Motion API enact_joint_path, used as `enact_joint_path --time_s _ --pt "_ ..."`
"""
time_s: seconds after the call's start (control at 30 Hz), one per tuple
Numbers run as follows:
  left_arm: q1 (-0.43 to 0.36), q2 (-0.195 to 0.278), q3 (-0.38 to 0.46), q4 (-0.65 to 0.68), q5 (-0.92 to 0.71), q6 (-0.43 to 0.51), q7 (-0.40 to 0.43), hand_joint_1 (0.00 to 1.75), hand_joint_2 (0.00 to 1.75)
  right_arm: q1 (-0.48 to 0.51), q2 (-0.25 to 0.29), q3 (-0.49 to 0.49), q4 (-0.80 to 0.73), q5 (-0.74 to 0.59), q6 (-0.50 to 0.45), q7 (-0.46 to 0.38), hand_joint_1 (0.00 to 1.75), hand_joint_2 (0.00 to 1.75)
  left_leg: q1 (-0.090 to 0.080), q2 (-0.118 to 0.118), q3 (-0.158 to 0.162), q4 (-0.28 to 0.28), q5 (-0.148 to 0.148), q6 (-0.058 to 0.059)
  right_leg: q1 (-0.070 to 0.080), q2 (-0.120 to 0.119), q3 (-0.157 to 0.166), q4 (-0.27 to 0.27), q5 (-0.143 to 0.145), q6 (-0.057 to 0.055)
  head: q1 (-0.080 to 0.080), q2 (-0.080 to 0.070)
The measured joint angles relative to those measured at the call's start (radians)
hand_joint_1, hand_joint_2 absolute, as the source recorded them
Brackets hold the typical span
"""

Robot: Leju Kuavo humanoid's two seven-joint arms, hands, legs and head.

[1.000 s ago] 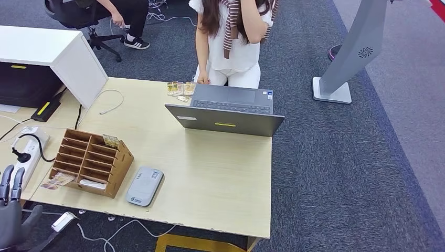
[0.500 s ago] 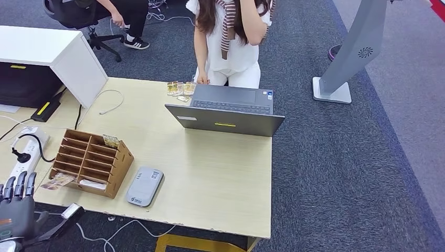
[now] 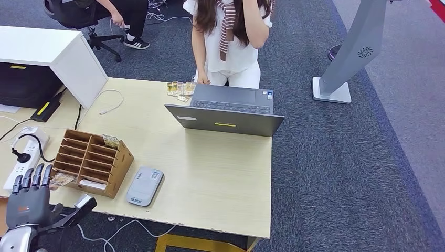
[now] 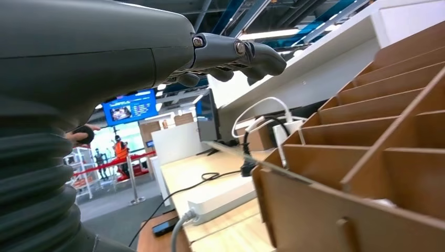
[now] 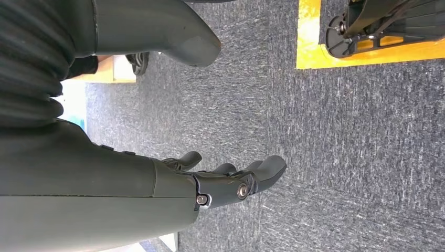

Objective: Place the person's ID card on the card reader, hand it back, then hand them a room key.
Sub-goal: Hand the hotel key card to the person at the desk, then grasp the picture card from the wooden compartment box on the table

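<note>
A grey card reader (image 3: 144,186) lies near the table's front edge. Beside it stands a brown cardboard organizer (image 3: 92,162) with a few cards in its slots; the same organizer (image 4: 367,157) looms close in the left wrist view. Several small cards (image 3: 180,89) lie at the far table edge, left of the laptop, where a person (image 3: 228,39) in white rests one hand. My left hand (image 3: 30,202) is raised at the table's front left corner, fingers spread and empty. My right hand (image 5: 231,181) hangs over the carpet, fingers loosely extended, holding nothing.
An open grey laptop (image 3: 228,113) stands at the table's far side. A white power strip (image 3: 26,152) with cables lies left of the organizer. A white cabinet (image 3: 57,55) is at the left. A grey kiosk stand (image 3: 349,58) is on the carpet at right.
My left hand has lowered and moved right, toward the table's front left corner. The person has shifted slightly left.
</note>
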State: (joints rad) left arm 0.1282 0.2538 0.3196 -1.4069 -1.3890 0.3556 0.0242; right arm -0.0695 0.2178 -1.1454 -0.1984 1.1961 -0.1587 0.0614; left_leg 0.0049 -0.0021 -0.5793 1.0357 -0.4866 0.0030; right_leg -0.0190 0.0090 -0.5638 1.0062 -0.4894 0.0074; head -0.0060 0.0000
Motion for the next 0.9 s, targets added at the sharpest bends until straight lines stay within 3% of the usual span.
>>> enact_joint_path --time_s 0.5,0.9 --pt "-0.062 0.034 -0.101 0.005 0.025 0.073 0.019 0.0 1.75 -0.001 0.0 0.012 0.0 0.009 0.006 -0.004 0.0 1.75 0.0 0.0 0.0 0.0 0.0 0.0 0.0 0.0 0.0 0.0 0.0 0.0 0.0 0.0" --pt "-0.066 0.063 -0.111 0.013 0.05 0.075 0.056 0.0 1.75 -0.001 0.0 0.017 0.0 0.018 0.009 -0.008 0.0 1.75 0.0 0.0 0.0 0.0 0.0 0.0 0.0 0.0 0.0 0.0 0.0 0.0 0.0 0.0"
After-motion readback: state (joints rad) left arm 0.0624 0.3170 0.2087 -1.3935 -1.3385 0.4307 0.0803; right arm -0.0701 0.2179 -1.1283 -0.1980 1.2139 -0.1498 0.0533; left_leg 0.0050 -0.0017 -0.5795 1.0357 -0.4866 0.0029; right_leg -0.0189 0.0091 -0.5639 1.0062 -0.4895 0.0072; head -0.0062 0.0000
